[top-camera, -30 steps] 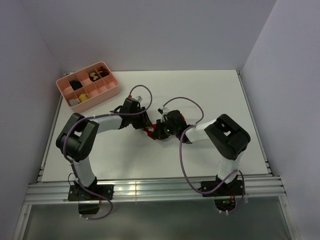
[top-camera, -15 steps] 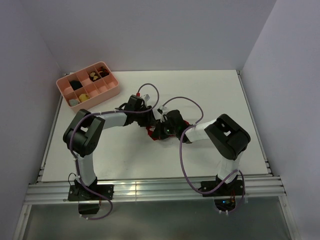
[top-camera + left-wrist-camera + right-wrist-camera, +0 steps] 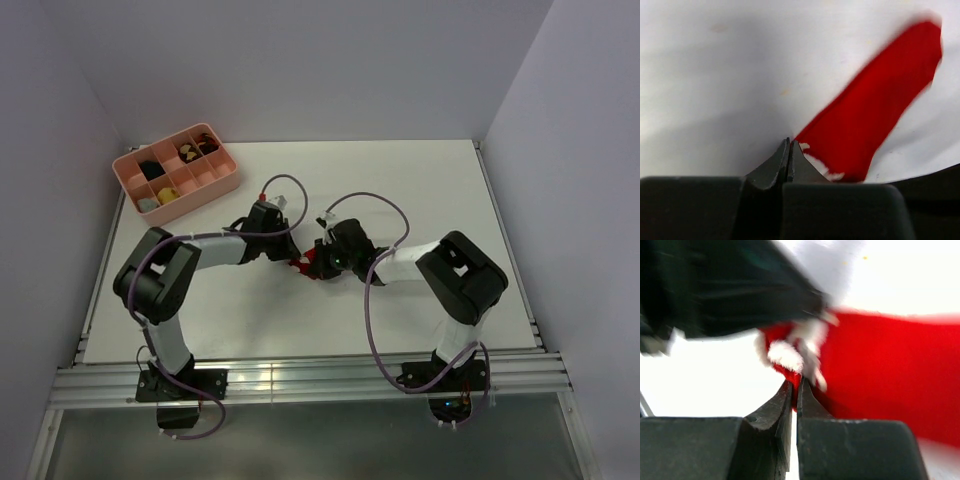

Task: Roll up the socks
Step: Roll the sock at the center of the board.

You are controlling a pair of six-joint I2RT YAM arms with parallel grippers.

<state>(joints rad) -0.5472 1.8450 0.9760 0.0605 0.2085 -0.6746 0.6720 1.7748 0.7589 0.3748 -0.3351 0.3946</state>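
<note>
We find the bright red fabric socks (image 3: pixel 302 265) lying about the middle of the white tabletop (image 3: pixel 430 190), well apart from all four edges and between the two grippers. In the left wrist view the socks (image 3: pixel 875 105) lie flat as a long oblong strip on the table, with white marks at the end nearest the camera.

The left gripper (image 3: pixel 289 252) comes at the socks from the left edge's side. Its wrist view shows the left gripper (image 3: pixel 788 150) with its fingers pressed together. The white-marked corner of the socks sits right at the tips, touching the right-hand finger. We cannot tell whether any fabric is caught between them.

The right gripper (image 3: pixel 313 267) comes from the right edge's side. Its wrist view shows the right gripper (image 3: pixel 795 390) with its fingers drawn almost together, pinching red fabric at the white-marked end of the socks (image 3: pixel 890 365). That view is blurred, and the dark left gripper fills its upper left.

A pink plastic divided tray (image 3: pixel 226 158) stands at the far left corner, with small dark, yellow and pale items in several compartments.
</note>
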